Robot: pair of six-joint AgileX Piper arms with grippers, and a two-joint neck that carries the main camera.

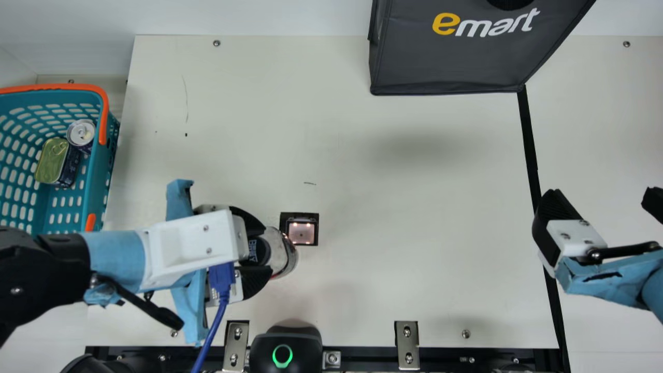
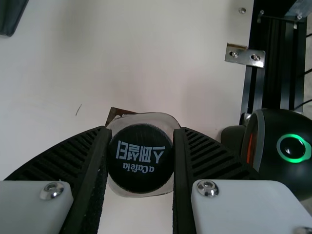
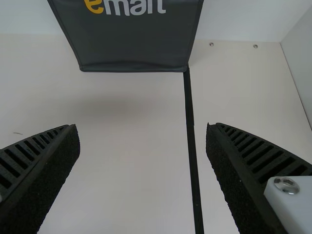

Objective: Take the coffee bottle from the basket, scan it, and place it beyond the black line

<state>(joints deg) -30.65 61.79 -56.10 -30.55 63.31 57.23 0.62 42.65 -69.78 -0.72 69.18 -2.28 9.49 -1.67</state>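
- Main view: coffee bottle (image 1: 278,249) gripped by the left tool (image 1: 267,251), whose two ribbed fingers are closed onto its sides. Cap is turned toward the left arm, base toward the lit scanner square (image 1: 301,231); bottle is seen just beside the lower left corner of that square, above the tabletop (image 1: 393,269). Whether the base is touching down cannot be told.
- Same view: right tool (image 1: 603,199) held wide open at the right, nothing gripped, one finger seen over the black line (image 1: 529,140). The line is run from the lower right corner of the dark grey bag (image 1: 450,62) to the near edge. Bottle is kept on the scanner's side of it, well apart.
- Same view: teal basket (image 1: 94,176) with orange handle placed at the far left; a round-topped can (image 1: 81,132) and a green-lidded tin (image 1: 52,160) are held inside, close together. Black device with a green ring (image 1: 283,352) mounted at the near edge, between two metal brackets.
- Left wrist view: dark cap with white print (image 2: 140,157) faced to the camera, bottle pinched between both fingers. Parted only by the bottle's width. Green-ringed device seen off to one side.
- Right wrist view: fingers spread far apart, nothing held. Tabletop and black line seen through the gap; the grey bag is seen farther off.
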